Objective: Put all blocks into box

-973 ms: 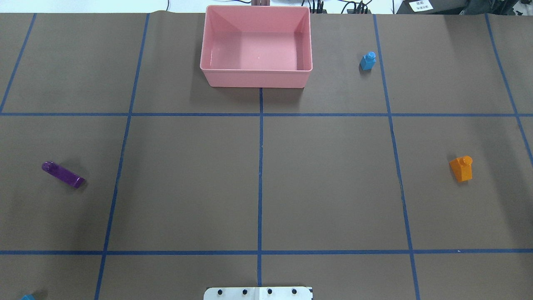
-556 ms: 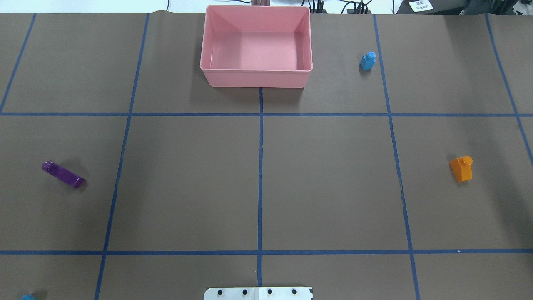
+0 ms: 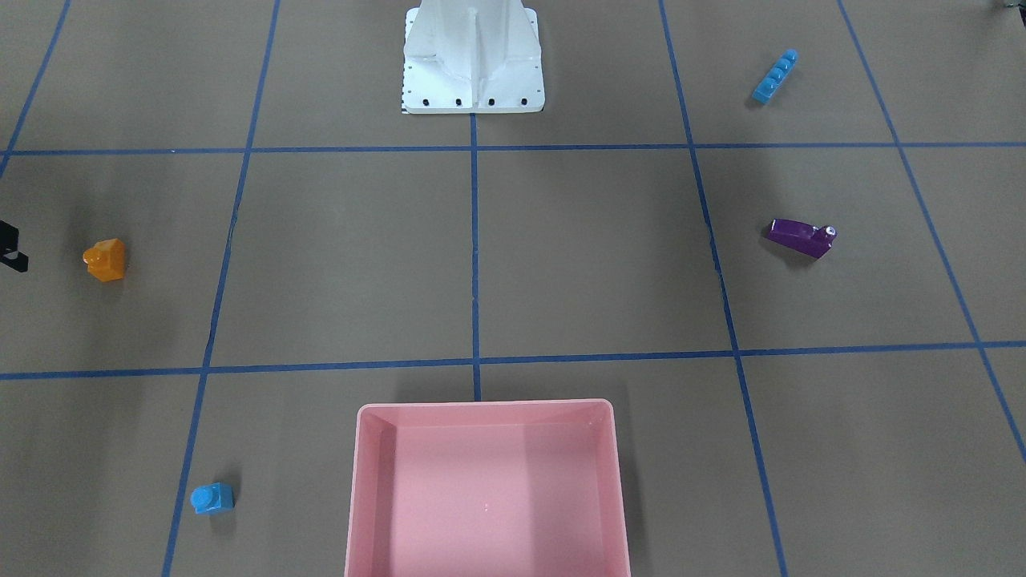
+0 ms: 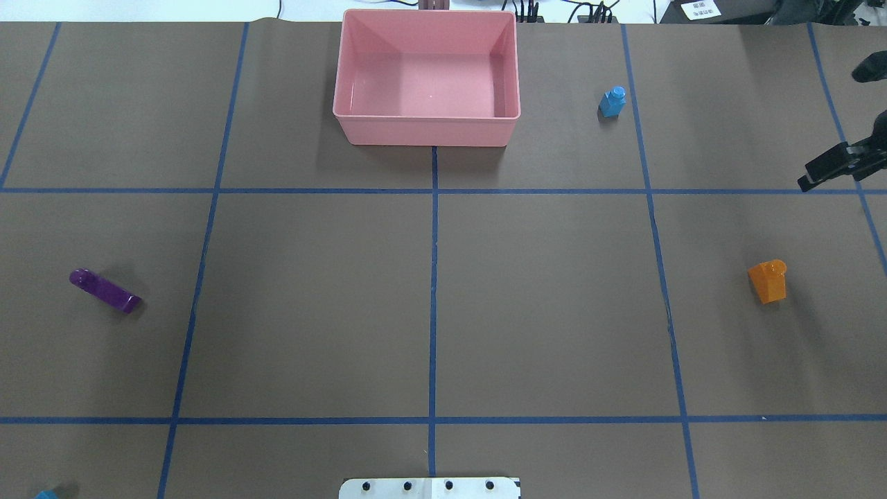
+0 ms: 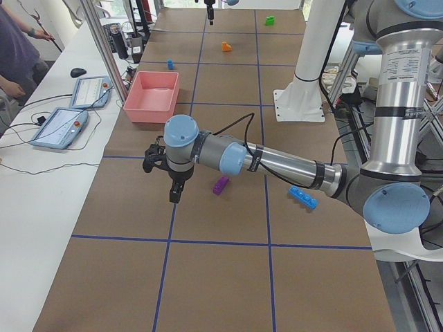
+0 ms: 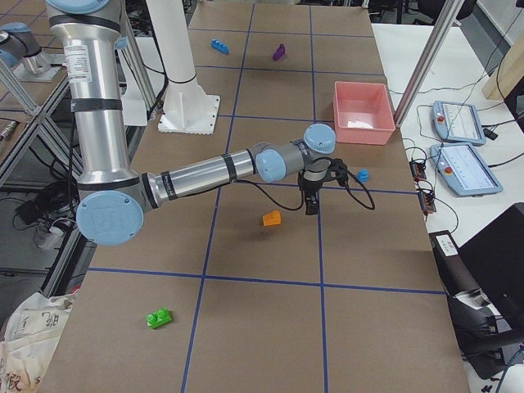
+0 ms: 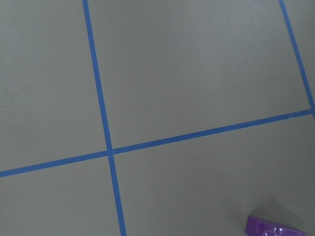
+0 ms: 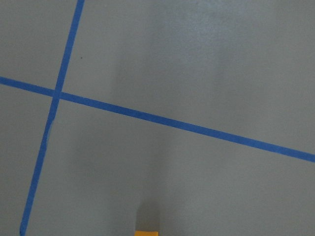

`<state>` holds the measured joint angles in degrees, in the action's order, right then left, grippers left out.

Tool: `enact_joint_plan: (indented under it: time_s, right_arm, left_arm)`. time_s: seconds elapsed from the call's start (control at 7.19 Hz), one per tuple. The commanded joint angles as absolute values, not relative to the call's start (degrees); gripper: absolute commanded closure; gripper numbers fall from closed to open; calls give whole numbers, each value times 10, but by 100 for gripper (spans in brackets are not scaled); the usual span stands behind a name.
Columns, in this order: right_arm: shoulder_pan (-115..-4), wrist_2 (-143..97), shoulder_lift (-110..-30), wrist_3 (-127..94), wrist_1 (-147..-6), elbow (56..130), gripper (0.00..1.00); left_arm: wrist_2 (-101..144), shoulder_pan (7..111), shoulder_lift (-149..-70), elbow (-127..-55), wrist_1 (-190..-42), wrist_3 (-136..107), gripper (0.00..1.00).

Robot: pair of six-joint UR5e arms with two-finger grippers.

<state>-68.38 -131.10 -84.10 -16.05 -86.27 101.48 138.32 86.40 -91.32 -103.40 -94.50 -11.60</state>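
Note:
The pink box (image 4: 426, 130) stands empty at the far middle of the table. The small blue block (image 4: 612, 101) stands to its right. The orange block (image 4: 768, 281) lies at the right and the purple sloped block (image 4: 105, 291) at the left. The long blue block (image 3: 774, 76) lies near the robot's left, and the green block (image 6: 159, 317) far out on its right. My right gripper (image 4: 831, 128) hangs open and empty above the table, beyond the orange block. My left gripper (image 5: 169, 181) hovers next to the purple block (image 5: 221, 185); it is open and empty.
The white robot base (image 3: 473, 60) stands at the near middle edge of the table. Blue tape lines divide the brown table cover (image 4: 554, 305) into squares. Tablets (image 5: 66, 117) and an operator (image 5: 14, 55) are beyond the table's far side.
My right gripper has come into the overhead view at the right edge. None of the blocks or the box has moved.

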Motion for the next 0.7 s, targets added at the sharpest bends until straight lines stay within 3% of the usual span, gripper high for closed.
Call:
enact_joint_plan:
  time_s: [0.0, 0.56]
  right_arm:
    - [-622, -1284, -839, -184, -860, 1012, 0]
    - [-580, -1295, -876, -187, -863, 1005, 0]
  left_arm:
    - [1382, 846, -909, -1038, -989, -261, 0]
    - [1382, 845, -907, -1038, -1017, -296, 0]
